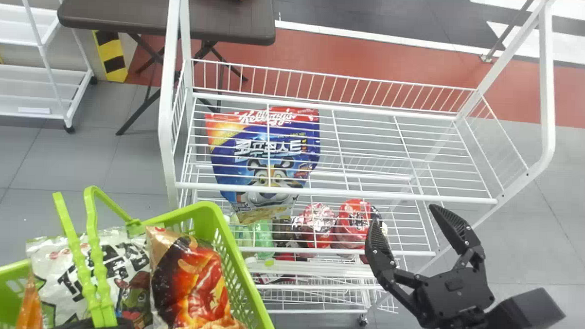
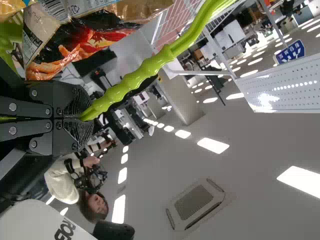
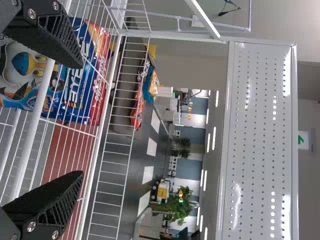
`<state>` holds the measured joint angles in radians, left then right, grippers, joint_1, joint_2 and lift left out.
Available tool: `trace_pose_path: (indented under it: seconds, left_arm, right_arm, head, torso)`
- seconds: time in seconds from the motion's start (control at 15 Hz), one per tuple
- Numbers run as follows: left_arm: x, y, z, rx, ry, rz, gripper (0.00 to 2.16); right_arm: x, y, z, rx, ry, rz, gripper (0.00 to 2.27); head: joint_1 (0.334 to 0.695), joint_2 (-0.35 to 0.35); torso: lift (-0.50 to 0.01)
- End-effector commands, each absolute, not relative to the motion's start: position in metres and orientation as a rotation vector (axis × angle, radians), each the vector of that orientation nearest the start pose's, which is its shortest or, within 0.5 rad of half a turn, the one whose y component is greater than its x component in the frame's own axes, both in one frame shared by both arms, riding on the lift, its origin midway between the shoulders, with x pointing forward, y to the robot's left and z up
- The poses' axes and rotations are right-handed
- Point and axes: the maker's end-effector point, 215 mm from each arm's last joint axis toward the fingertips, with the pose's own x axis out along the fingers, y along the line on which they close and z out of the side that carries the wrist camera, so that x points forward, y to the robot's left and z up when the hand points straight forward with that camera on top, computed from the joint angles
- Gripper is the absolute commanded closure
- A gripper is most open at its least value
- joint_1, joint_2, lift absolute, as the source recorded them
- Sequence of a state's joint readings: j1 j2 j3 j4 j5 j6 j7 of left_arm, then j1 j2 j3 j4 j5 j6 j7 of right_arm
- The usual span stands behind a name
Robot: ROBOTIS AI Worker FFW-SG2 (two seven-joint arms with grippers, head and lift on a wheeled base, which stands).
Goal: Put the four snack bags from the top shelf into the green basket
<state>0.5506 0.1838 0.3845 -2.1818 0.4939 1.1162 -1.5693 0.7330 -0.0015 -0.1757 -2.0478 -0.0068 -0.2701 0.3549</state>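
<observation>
Head view: One blue bag (image 1: 261, 153) shows through the wires of a white rack (image 1: 393, 196), long axis running front to back, printed top pointing away from the robot. Three bags sit in the green basket (image 1: 201, 210): white (image 1: 65, 273), red (image 1: 195, 287), its long axis slanting, and orange (image 1: 29, 311), partly visible. The left gripper (image 1: 123, 326) is beside them; the right gripper (image 1: 406, 216) hangs by the rack, released.

Left wrist view: The left gripper (image 2: 82, 117) clenches one green handle (image 2: 135, 77).

Right wrist view: Two fingers (image 3: 50, 200) stand apart near the blue bag.

Boxy black arm (image 1: 530, 311), ridged fingers (image 1: 450, 223), silver screws (image 2: 12, 106)
</observation>
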Motion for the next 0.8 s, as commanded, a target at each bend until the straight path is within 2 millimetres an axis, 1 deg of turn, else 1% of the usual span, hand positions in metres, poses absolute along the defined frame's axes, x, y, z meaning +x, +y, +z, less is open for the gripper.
trace_pose_path:
  seconds: [0.0,0.73]
  left_arm:
    - [0.2133,0.1509,-0.317,-0.924,0.587,-1.337,2.15]
    - [0.2122,0.1472,-0.318,-0.933,0.591,-1.336,2.15]
  right_arm:
    - [0.3586,-0.2409,-0.3558,-0.12,0.01,0.223,0.05]
    - [0.3577,-0.2466,-0.363,-0.12,0.024,0.211,0.06]
  head:
    - [0.695,-0.187]
    - [0.695,-0.198]
  torso:
    - [-0.004]
    - [-0.004]
